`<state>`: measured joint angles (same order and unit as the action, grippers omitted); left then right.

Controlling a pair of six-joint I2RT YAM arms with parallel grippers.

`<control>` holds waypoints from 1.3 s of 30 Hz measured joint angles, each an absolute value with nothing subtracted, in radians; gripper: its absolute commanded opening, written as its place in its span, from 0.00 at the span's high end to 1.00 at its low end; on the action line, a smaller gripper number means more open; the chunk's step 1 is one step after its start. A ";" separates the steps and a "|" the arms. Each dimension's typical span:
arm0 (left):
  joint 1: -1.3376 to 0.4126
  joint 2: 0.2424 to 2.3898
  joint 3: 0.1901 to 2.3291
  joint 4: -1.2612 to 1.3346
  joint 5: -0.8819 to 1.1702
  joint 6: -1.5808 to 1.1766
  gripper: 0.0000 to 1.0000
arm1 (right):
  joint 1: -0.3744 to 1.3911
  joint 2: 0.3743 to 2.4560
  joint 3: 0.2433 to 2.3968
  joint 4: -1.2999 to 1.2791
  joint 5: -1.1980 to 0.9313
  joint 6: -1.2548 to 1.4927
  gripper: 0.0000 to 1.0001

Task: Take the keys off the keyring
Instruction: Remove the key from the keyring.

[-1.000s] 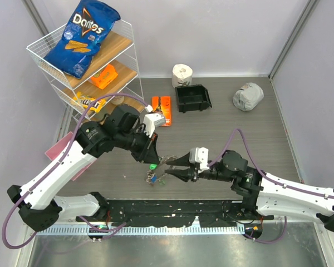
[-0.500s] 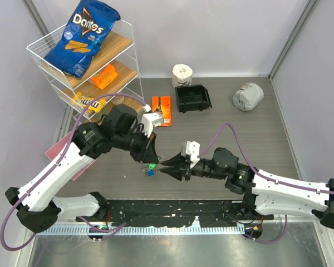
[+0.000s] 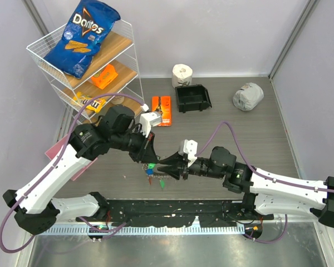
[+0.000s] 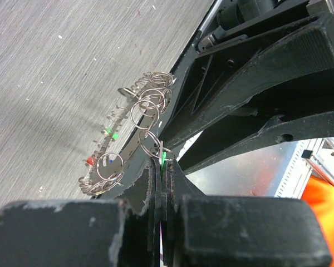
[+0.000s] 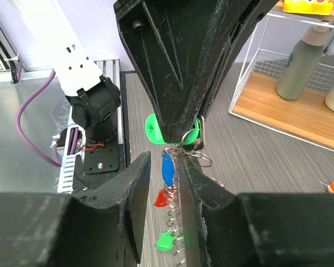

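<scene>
Right wrist view: right hand (image 5: 165, 162) has its jaws apart, straddling the blue key (image 5: 167, 167) at frame centre, with no clamp visible. Just above, the left hand (image 5: 177, 133) is pinched tight on the green key (image 5: 153, 129). The keyring (image 5: 200, 159) dangles below that pinch, seemingly off the surface (image 5: 267, 167), red key (image 5: 161, 197) lower down. Suggest closing right on ring wire beside the green key, not the blue one, then working the green key round the split. Grabbing fringe loops would likely just twist the bundle.

left arm (image 3: 55, 172), right arm (image 3: 292, 189): white shells, black joints | cables (image 3: 216, 135): purple, looping | left claw (image 3: 150, 162), right claw (image 3: 160, 167): matte black, tapered, scuffed | wrist housings (image 3: 187, 148): white
</scene>
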<state>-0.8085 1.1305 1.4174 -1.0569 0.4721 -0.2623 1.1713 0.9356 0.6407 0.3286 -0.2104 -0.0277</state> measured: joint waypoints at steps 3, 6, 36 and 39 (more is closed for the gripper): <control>-0.809 1.125 1.417 -1.054 0.472 -0.263 1.00 | 1.172 0.945 0.649 0.329 -0.209 -0.028 0.67; -0.809 1.120 1.417 -1.053 0.472 -0.263 1.00 | 1.172 0.947 0.653 0.329 -0.203 -0.028 0.67; -0.809 1.111 1.417 -1.054 0.463 -0.262 1.00 | 1.176 0.924 0.653 0.313 -0.154 -0.055 0.60; -0.809 1.108 1.417 -1.055 0.463 -0.262 1.00 | 1.176 0.923 0.653 0.313 -0.144 -0.056 0.60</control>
